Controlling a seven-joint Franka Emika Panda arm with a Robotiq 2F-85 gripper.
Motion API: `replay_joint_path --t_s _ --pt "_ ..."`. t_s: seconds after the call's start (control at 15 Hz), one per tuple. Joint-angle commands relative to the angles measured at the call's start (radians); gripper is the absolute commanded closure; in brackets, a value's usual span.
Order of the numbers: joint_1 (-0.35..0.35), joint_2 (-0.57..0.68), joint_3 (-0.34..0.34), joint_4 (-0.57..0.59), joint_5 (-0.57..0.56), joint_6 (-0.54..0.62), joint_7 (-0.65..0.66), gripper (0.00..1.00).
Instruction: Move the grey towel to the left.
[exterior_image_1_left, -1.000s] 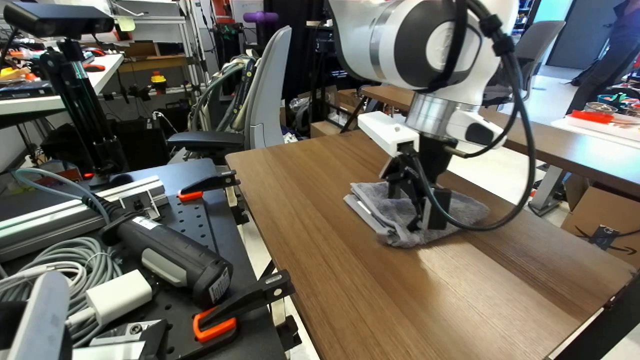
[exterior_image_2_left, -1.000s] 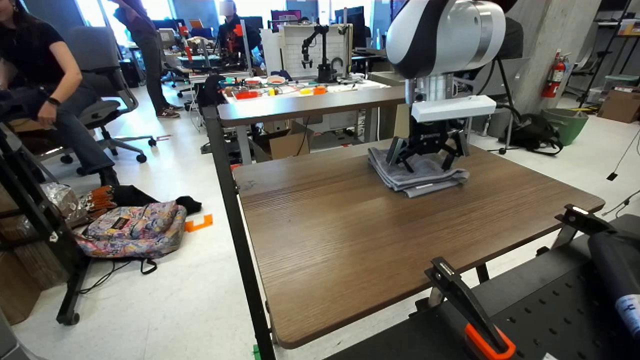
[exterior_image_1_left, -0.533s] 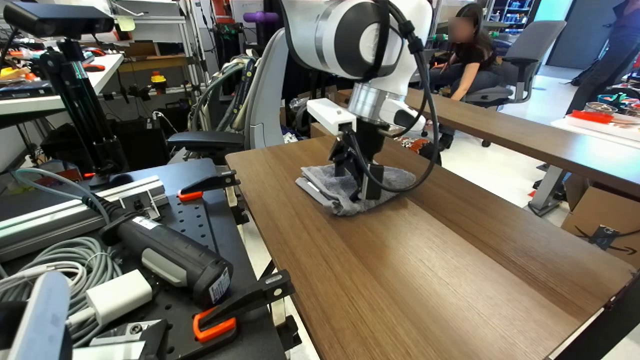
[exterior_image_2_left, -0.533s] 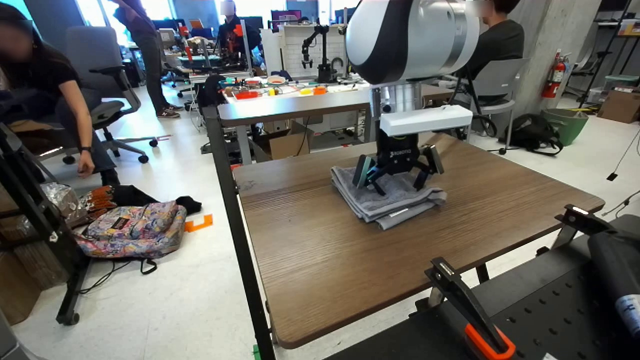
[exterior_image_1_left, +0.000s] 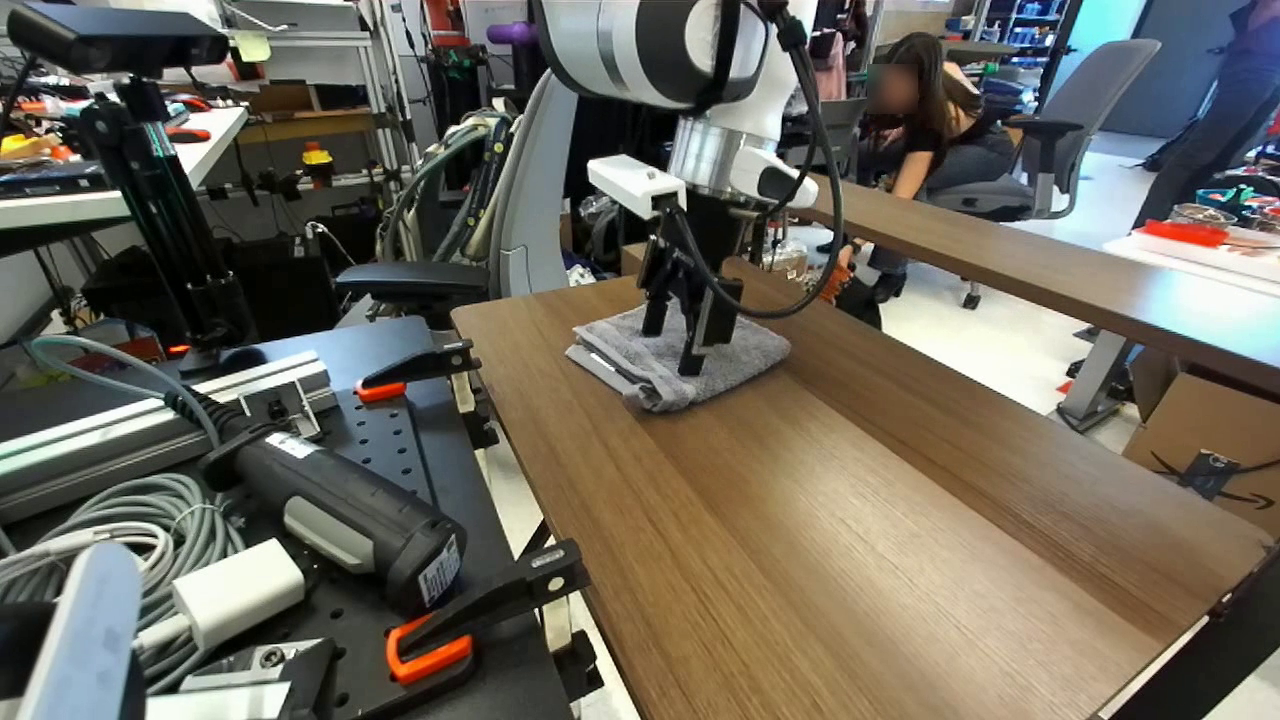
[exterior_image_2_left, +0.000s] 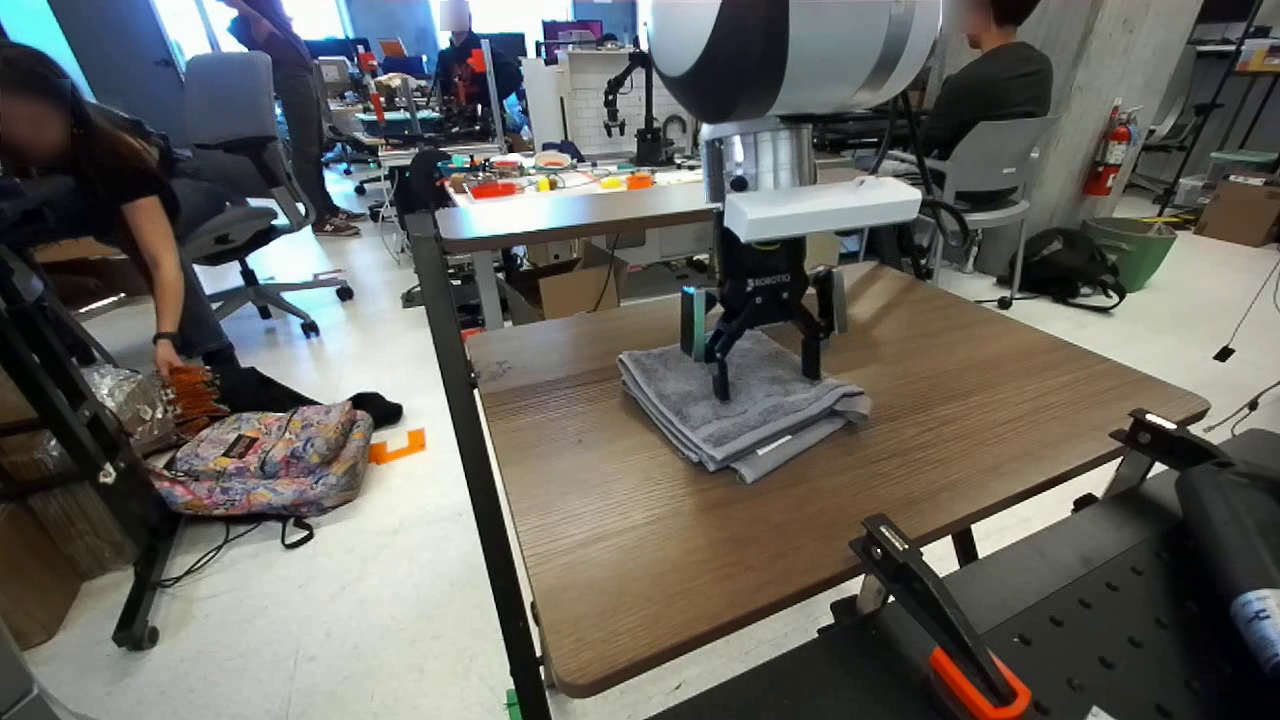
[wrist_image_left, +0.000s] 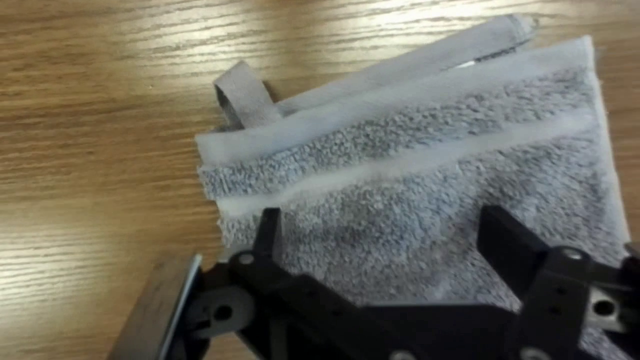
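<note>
Spread wide, the gripper (exterior_image_2_left: 767, 380) points down above the table (exterior_image_2_left: 620, 540), its fingers (wrist_image_left: 270, 227) apart with nothing pinched between them; whether their tips press into the pile or hover just over it, I cannot tell. The grey towel (exterior_image_2_left: 755, 412) lies folded and flat on the table right below, inside every table edge that shows, a small hanging loop (wrist_image_left: 250, 100) sticking out over the wood. Beyond one end of the table stands an office chair (exterior_image_1_left: 540, 190); just beside the table's long edge sits a black clamp (exterior_image_1_left: 523, 590). I judge this to be the placing stage of the shift, though a drag about to begin would look much the same, and which end of the table counts as left is unclear. If the spot is right, the next move calls for a straight lift off the table, fingers spread; if not, a light press and slow slide along the table.
</note>
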Motion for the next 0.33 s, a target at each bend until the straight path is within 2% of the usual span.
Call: replay_joint_path --t_s 0.0,0.13,0.2,0.27 --pt "0.023 -0.139 -0.008 -0.065 0.002 0.004 0.047 0.0" --pt "0.014 -0.211 -0.005 -0.098 0.014 -0.014 0.059 0.0" --pt "0.013 -0.115 -0.001 -0.022 0.002 -0.005 0.04 0.0" --pt "0.012 -0.141 -0.001 -0.032 0.001 -0.009 0.042 0.0"
